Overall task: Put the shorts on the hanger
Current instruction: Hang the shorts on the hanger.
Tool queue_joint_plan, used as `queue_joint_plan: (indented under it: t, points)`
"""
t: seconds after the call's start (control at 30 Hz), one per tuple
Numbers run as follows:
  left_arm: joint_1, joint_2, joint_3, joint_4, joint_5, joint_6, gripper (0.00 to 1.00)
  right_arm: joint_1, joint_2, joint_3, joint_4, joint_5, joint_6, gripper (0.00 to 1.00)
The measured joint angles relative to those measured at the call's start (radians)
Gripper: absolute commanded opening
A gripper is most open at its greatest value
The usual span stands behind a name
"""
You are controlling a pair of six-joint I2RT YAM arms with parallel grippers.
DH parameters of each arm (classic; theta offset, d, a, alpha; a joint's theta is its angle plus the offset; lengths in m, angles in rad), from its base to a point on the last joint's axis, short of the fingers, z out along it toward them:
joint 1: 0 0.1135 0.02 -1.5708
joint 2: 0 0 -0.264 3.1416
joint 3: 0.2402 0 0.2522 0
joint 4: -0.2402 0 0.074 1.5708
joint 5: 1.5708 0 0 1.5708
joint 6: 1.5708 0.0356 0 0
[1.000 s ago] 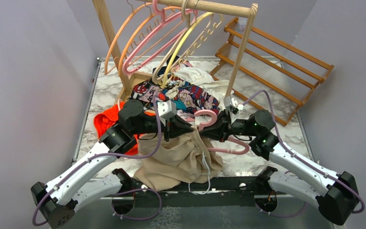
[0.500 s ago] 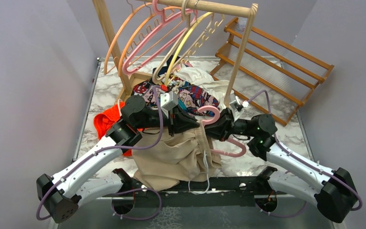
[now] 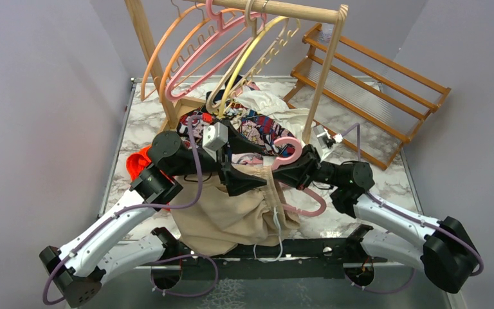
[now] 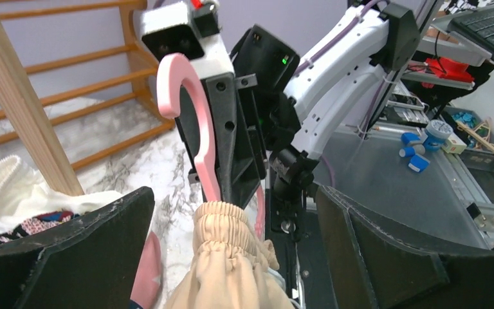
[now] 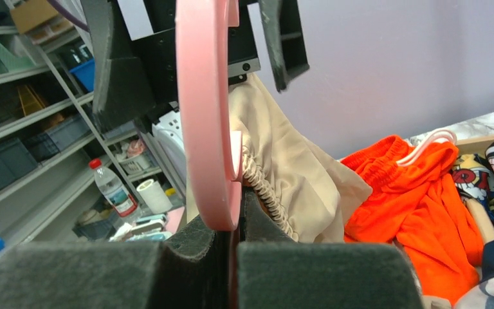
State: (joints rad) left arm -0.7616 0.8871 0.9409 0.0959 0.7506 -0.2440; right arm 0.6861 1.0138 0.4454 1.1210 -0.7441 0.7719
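1. Getting the shorts [image 3: 231, 209] onto the hanger [image 3: 287, 149] is the step in hand, and it looks about halfway done. Both are held up above the near edge of the worktop [image 3: 386, 187], with one end of the hanger tucked into the gathered waistband.
2. Both arms reach inward and meet at the middle. The left arm [image 3: 122, 219] is bent at the elbow with its wrist level and pointing right. The right arm [image 3: 392, 215] mirrors it, pointing left and slightly up.
3. The shorts hang in a baggy heap from the hanger down to the worktop edge, with the white drawstring dangling. An orange garment [image 3: 140, 164] lies just beyond the left arm.
4. The hanger is tilted, hook uppermost, with its free arm sticking out below the right wrist.
5. The right fingers [image 5: 103, 277] are clenched on the hanger's neck, pads pressed together around it.
6. The left fingers [image 4: 83, 251] are released and spread wide. The waistband [image 4: 222, 225] rises between them, touching neither.
7. The next move probably calls for the left fingers to take the waistband again further along and stretch it over the free end, while the right side holds steady. A slack grip could let the fabric slide off.
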Motion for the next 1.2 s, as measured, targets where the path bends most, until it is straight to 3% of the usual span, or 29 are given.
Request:
queue_joint_plan:
  t: [0.27,0.4,0.67,0.87,1.03,1.2]
  points:
    - [0.000,-0.008,0.159,-0.124,-0.013,0.092,0.99,0.000,0.015,-0.010,0.080,0.007,0.024,0.01]
    - [-0.003,-0.019,0.212,-0.243,-0.039,0.203,0.99,0.000,-0.050,-0.010,-0.038,-0.012,-0.060,0.01]
    - [-0.013,-0.003,0.158,-0.438,-0.036,0.322,0.97,0.000,-0.219,-0.010,-0.277,-0.034,-0.220,0.01]
    - [-0.045,0.061,0.153,-0.512,-0.036,0.365,0.80,0.000,-0.225,-0.010,-0.369,-0.063,-0.273,0.01]
    - [-0.109,0.151,0.210,-0.599,-0.038,0.418,0.75,0.000,-0.225,-0.010,-0.410,-0.077,-0.302,0.01]
    - [-0.140,0.187,0.226,-0.647,-0.045,0.454,0.60,0.000,-0.225,-0.009,-0.440,-0.087,-0.323,0.01]
